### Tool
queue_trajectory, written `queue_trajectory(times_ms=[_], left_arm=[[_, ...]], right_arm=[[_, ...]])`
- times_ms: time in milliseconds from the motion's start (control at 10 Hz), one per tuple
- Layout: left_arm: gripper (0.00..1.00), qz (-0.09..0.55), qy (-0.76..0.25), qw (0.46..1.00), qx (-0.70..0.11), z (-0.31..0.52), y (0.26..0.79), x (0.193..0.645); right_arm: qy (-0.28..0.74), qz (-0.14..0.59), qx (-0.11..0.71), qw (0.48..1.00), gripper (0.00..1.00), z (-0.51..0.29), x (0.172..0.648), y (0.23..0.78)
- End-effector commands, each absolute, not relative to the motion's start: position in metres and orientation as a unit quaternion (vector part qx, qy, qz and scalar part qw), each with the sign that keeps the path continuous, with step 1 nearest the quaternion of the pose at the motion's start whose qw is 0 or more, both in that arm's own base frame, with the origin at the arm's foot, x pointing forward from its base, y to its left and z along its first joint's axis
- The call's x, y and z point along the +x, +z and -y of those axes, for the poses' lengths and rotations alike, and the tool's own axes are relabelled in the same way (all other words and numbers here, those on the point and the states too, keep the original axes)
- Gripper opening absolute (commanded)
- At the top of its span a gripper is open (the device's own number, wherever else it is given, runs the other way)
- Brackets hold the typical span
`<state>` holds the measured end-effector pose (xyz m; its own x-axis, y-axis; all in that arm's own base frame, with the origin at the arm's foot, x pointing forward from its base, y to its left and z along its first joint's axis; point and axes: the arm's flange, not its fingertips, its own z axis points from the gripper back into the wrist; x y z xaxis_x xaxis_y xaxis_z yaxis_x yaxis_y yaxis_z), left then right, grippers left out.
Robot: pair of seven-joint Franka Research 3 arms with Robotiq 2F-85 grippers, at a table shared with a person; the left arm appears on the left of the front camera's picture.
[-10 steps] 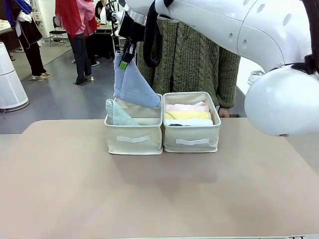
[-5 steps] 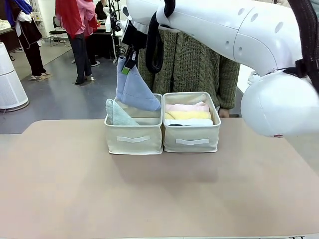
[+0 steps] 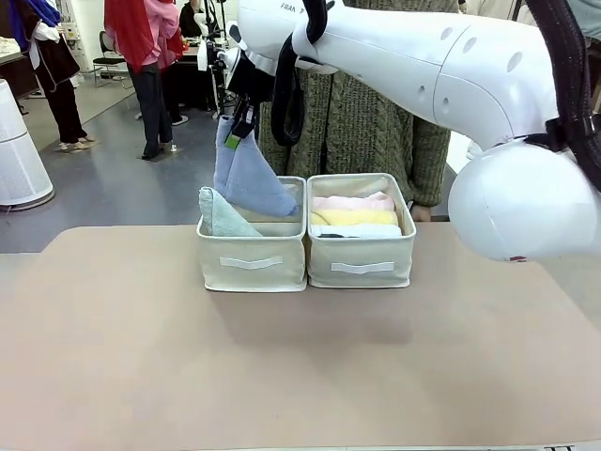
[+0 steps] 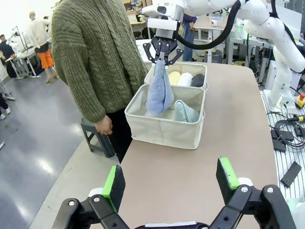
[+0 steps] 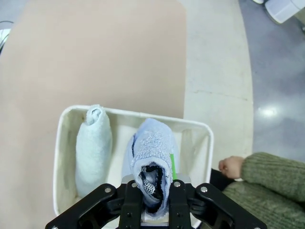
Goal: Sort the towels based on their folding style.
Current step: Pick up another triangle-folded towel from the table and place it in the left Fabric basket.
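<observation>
Right gripper [image 3: 235,125]: clamped on blue cone [image 3: 246,174], hung over left bin [image 3: 250,261] beside teal cone [image 3: 222,216]. Left gripper [image 4: 170,185]: spread wide, holding nothing.

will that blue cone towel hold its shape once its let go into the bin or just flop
Probably flops somewhat: the blue cone towel hangs limp from the right gripper, its wide end sagging. The teal cone towel leans in the left bin, so it may rest slanted too.
</observation>
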<state>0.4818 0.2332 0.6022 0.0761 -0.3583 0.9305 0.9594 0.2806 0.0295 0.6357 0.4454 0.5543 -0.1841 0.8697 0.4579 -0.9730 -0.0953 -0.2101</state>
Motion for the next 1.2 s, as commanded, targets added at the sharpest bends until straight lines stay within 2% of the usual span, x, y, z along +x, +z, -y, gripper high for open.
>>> queue_trajectory(times_ms=[0,500,1100], left_arm=[[1.0,0.457,-0.5,0.661,-0.324,-0.231,0.602,0.48],[1.0,0.457,-0.5,0.661,-0.324,-0.231,0.602,0.48],[1.0,0.457,-0.5,0.661,-0.324,-0.231,0.602,0.48]], right_arm=[[0.744,0.224,0.131,0.616,0.18,-0.448,0.642,0.554],[0.763,0.169,0.149,0.606,0.18,-0.457,0.638,0.53],[0.753,0.181,0.154,0.614,0.18,-0.457,0.646,0.513]])
